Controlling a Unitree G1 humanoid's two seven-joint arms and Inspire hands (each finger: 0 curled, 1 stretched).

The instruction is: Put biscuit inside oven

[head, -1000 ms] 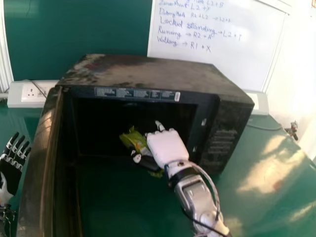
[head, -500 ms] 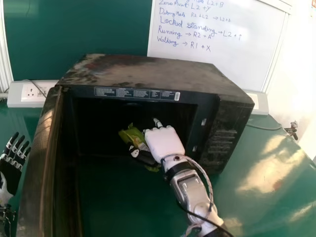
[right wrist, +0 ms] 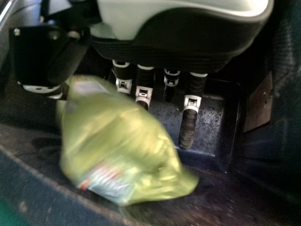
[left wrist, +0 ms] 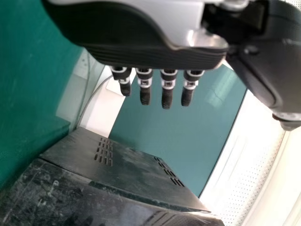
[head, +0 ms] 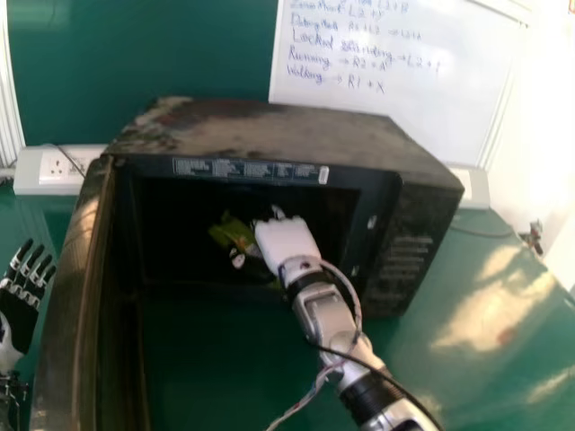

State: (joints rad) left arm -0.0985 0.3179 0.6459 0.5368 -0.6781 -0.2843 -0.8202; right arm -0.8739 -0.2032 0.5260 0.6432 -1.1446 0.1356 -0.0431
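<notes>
My right hand (head: pixel 286 244) is inside the cavity of the black oven (head: pixel 269 135), back of the hand upward, with the green biscuit packet (head: pixel 233 233) against its left side. Seen from the right wrist, the yellow-green packet (right wrist: pixel 122 150) lies beside the straight fingers of my right hand (right wrist: pixel 188 42), on the oven floor; its far fingertips are partly hidden. My left hand (head: pixel 20 287) stays outside, left of the oven door, fingers straight and holding nothing; in the left wrist view the left hand (left wrist: pixel 141 52) hangs with its fingers extended.
The oven door (head: pixel 76 296) stands swung open at the left, between the left hand and the cavity. A socket box (head: pixel 58 171) lies behind on the left, and a whiteboard (head: pixel 395 99) rises behind the oven. Green tabletop (head: pixel 485 305) extends to the right.
My right hand has moved left and deeper into the oven, the packet moving with it, and more of the forearm shows. The left hand has stayed still.
</notes>
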